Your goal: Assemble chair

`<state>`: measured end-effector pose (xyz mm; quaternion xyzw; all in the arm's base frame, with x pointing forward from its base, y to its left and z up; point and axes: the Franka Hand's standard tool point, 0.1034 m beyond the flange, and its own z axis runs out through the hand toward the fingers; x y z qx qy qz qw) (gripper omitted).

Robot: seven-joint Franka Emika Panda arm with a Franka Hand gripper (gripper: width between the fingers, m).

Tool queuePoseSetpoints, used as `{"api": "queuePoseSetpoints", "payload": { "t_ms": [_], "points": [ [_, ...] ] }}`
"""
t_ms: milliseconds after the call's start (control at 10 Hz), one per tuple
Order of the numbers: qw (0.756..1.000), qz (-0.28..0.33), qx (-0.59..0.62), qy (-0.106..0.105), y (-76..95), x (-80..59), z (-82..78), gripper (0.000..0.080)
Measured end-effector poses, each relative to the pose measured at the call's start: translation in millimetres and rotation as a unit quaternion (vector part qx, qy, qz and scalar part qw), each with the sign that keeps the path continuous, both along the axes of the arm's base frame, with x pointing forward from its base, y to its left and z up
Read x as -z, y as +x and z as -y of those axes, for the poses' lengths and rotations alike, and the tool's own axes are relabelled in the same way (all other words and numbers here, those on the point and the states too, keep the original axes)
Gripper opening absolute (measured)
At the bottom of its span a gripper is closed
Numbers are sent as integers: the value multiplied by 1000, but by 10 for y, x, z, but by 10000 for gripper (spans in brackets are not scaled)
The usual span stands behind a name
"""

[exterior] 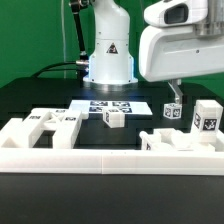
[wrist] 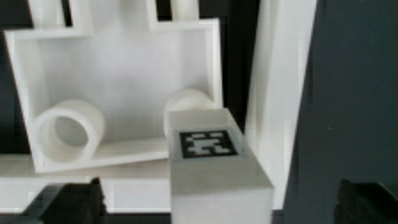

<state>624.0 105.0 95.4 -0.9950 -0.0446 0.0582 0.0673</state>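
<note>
End effector (wrist: 208,203) spread wide, holding nothing, its dark fingers standing either side of a tagged block (wrist: 214,150) with a gap on both sides. That block stands on one of the two round stubs of a recessed panel (wrist: 107,90), and a tall white bar (wrist: 279,70) runs close along the block. That's the danger: close off-centre and one finger lands first, shoving or tipping the block on its stub, or a finger catches the bar and drags it. Out wider, the chair is all loose parts on the dark surface (exterior: 40,100): slotted pieces (exterior: 50,122) to the exterior view's left, a small block (exterior: 113,118) by the marker board (exterior: 105,104), more tagged pieces to the right, all behind the low rail (exterior: 100,157).
</note>
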Motion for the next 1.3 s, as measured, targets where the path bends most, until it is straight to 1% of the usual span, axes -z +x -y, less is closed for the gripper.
{"api": "queuePoseSetpoints", "payload": {
  "t_ms": [300,500,600,700,900,1000,1300],
  "points": [
    [1000,-2,5,-1,34,88,-20,649],
    [1000,-1,3,-1,45,96,-10,649],
    [1000,1,-3,0,57,87,0,604],
    [1000,0,-2,0,52,94,-1,604],
    [1000,0,-2,0,50,97,0,304],
    [1000,0,-2,0,50,98,0,289],
    [1000,-2,12,0,50,101,3,289]
  ]
}}
